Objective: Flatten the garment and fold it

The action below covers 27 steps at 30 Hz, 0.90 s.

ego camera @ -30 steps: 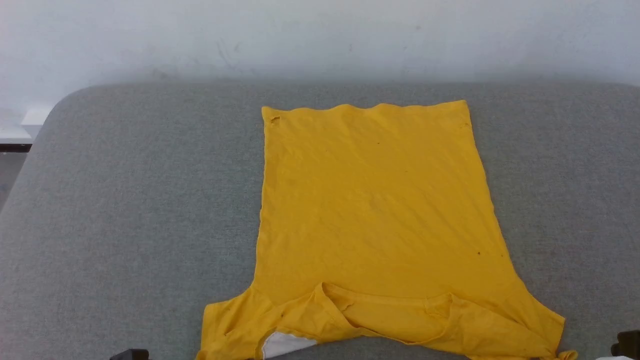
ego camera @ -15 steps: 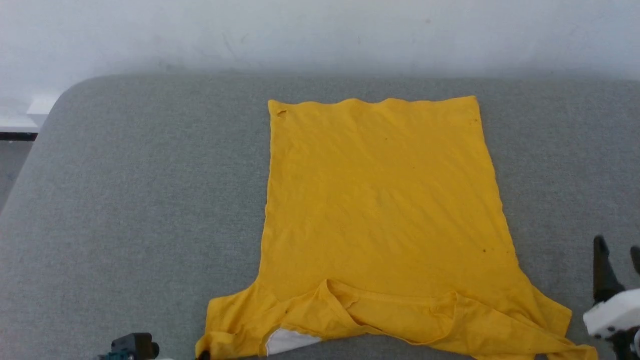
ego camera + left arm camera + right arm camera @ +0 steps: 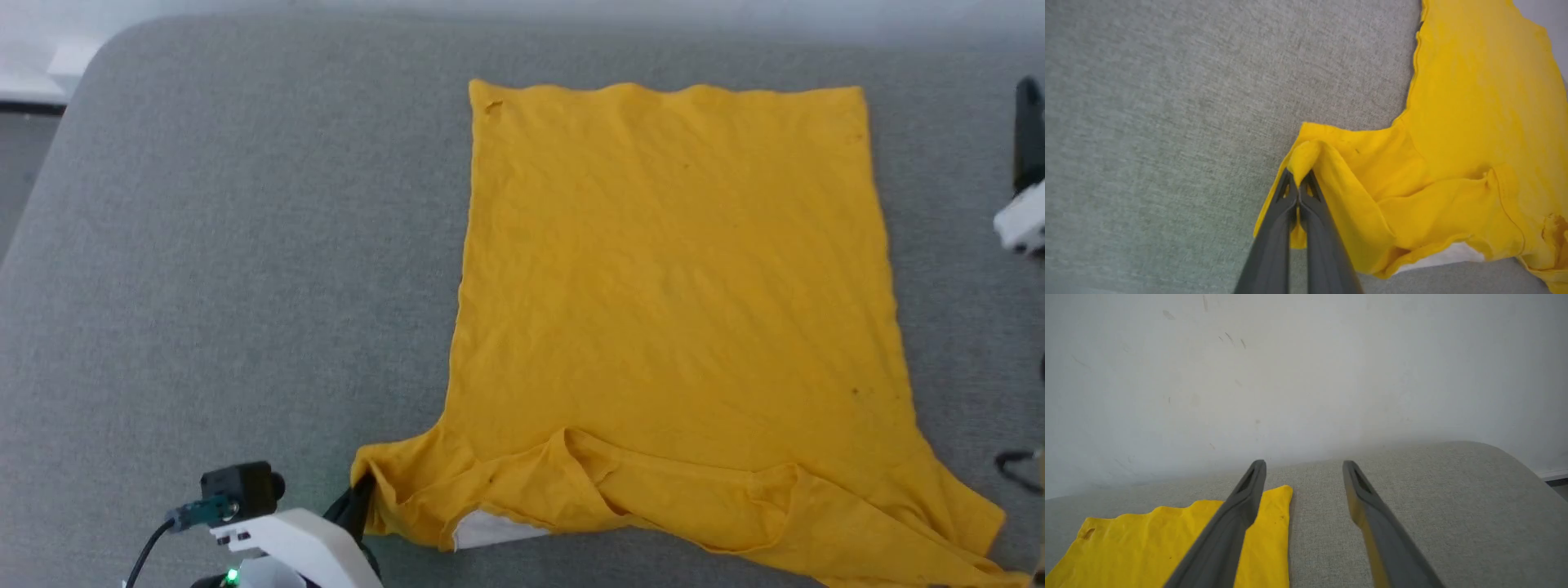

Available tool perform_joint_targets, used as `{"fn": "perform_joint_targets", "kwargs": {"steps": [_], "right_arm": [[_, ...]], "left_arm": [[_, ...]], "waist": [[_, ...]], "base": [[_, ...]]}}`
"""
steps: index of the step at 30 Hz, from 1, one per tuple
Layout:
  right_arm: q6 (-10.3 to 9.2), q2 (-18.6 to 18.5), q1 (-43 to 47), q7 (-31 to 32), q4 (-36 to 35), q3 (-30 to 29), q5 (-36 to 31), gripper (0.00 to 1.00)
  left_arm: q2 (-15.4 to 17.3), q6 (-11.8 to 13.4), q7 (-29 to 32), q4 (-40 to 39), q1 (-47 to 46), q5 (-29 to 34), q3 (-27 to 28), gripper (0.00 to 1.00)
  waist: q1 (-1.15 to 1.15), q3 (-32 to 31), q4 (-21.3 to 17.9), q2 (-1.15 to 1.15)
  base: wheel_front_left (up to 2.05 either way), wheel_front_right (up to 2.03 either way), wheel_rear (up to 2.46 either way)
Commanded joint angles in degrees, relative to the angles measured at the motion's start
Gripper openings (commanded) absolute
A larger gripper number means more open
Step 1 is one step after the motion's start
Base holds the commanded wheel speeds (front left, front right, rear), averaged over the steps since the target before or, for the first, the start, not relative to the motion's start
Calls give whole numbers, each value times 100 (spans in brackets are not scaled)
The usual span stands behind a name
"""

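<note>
Jaws of the right gripper (image 3: 1304, 464) standing wide apart, yellow garment (image 3: 1147, 543) lying at 7 o'clock on the grey surface (image 3: 1453, 506), white wall (image 3: 1306, 375) rising at 12 o'clock

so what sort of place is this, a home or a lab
Probably a robot test room or lab, not a home: a grey fabric-covered surface with rounded corners against a bare, scuffed white wall, one yellow T-shirt spread on it.

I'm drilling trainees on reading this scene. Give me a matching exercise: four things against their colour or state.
Things:
1. left gripper
2. right gripper
3. garment
4. table

States:
a. grey
b. fingers apart, holding nothing
c. yellow, spread out
d. pinching a sleeve edge

Pairs: 1-d, 2-b, 3-c, 4-a.
</note>
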Motion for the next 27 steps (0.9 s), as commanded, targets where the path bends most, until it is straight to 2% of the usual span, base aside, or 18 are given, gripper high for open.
{"fn": "perform_joint_targets", "kwargs": {"steps": [1,8,14,20,26,27], "right_arm": [[-5,-78,-277,64,168,-7,-113,100],[-5,-391,-1592,1007,1068,-141,-523,100],[-5,-551,-2249,2085,1410,-297,-982,100],[-5,-540,-2535,3141,1383,-624,-1528,100],[-5,-410,-2546,3705,1009,-925,-1956,100],[-5,-396,-2529,3794,940,-965,-2013,95]], "left_arm": [[-37,-24,-43,-78,-132,51,-35,0],[-200,-88,-191,-286,-402,95,-219,0],[-342,-163,-360,-287,-570,96,-382,0],[-401,-209,-475,-230,-680,71,-452,0],[-429,-241,-546,-182,-742,41,-494,0],[-432,-242,-558,-174,-750,38,-495,0]], "waist": [[-1,551,433,-1],[-1,1229,840,-1],[-1,1650,1048,-1],[-1,1878,1173,-1],[-1,1985,1204,-1],[-1,1992,1204,-1]], "base": [[0,0,0],[0,0,0],[0,0,0],[0,0,0],[0,0,0],[0,0,0]]}}
